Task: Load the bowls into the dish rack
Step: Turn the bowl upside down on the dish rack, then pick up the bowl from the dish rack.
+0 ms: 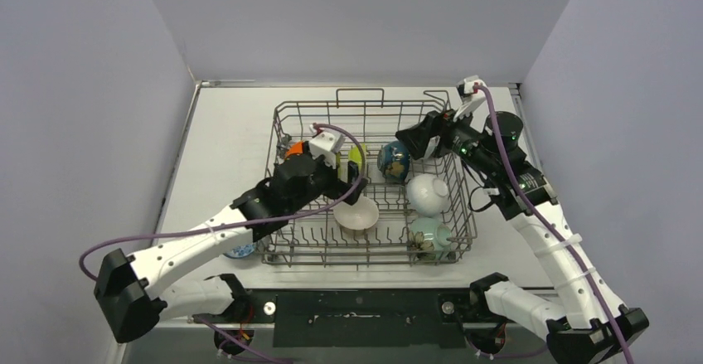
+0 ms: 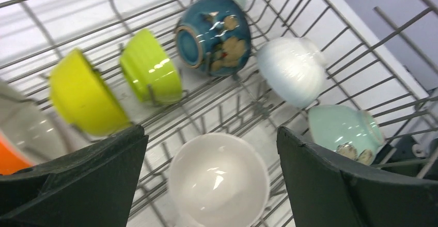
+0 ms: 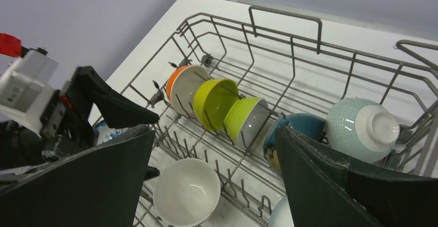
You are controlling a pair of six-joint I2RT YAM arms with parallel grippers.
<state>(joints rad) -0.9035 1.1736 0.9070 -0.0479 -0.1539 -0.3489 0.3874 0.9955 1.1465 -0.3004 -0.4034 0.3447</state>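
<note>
From above, the dish rack (image 1: 315,104) sits mid-worktop (image 1: 224,148). Along its far row stand an orange bowl (image 1: 290,150), a yellow bowl (image 1: 357,155) and a dark blue bowl (image 1: 393,161). A white bowl (image 1: 429,194) and a pale green bowl (image 1: 431,233) lie at its right side. The left pincer (image 1: 346,188) hangs over the rack's left-centre with its jaws apart, above a beige bowl (image 1: 356,213) that lies mouth up on the tines. The right pincer (image 1: 412,140) hovers at the rack's far right corner, also parted and empty. One blue-patterned bowl (image 1: 240,250) is outside the rack on the worktop, just off its near left corner and partly hidden under the left arm.

The left wrist view shows both fingers spread wide, with the beige bowl between and below them and nothing touching it. A lime bowl (image 2: 151,74) stands beside the yellow one.

The right wrist view shows its own fingers wide apart over the rack's right half, gripping nothing.

The outside bowl probably goes in next. It lies to the near side and left of the left pincer, on the rack's near left side, so the left arm is much the nearer. Being round, it has no long axis to line up with.
</note>
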